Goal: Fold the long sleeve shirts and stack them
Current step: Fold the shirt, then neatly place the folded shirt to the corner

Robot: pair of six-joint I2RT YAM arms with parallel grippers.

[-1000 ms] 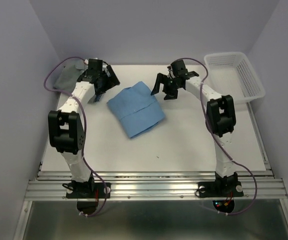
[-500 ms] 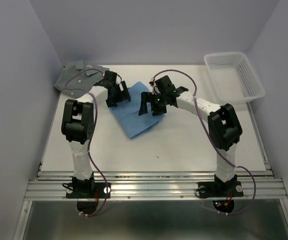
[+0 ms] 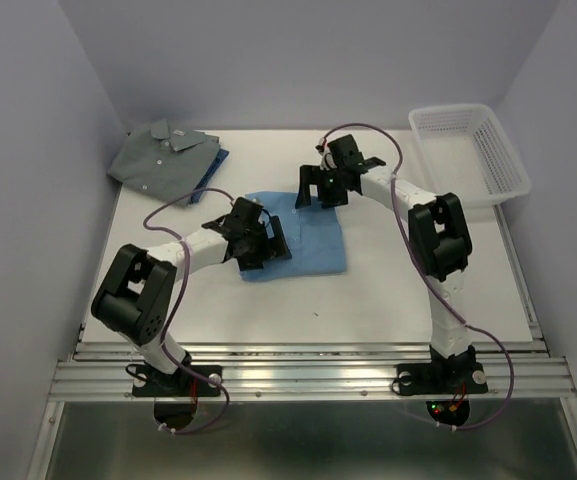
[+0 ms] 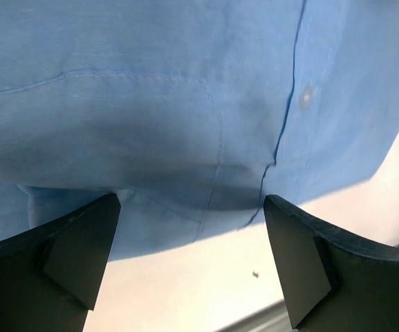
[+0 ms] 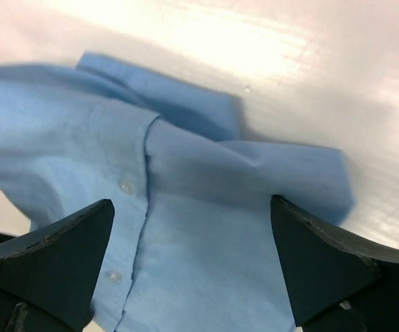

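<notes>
Starting with the white desk (image 3: 418,290), spreading wide beneath both arms. Moving on to the light sky-blue shirt (image 3: 313,245), lying folded into a neat rectangle near the middle of that desk, button placket and chest pocket facing up (showing plainly in the left wrist view). Glancing far right at the white mesh basket (image 3: 508,165), sitting at the back corner, well apart from the cloth. Swinging over to the far left corner: finding the grey-green shirt (image 3: 163,155) resting folded, collar up, atop the darker blue shirt (image 3: 216,165), with only an edge of that one peeking out on the right. Closing in now on the left tool (image 3: 268,243), poised over the near left edge of the sky-blue shirt with jaws spread wide, gripping nothing. Catching the right tool (image 3: 320,188) over the shirt's far edge, likewise gaping fully, holding nothing.
</notes>
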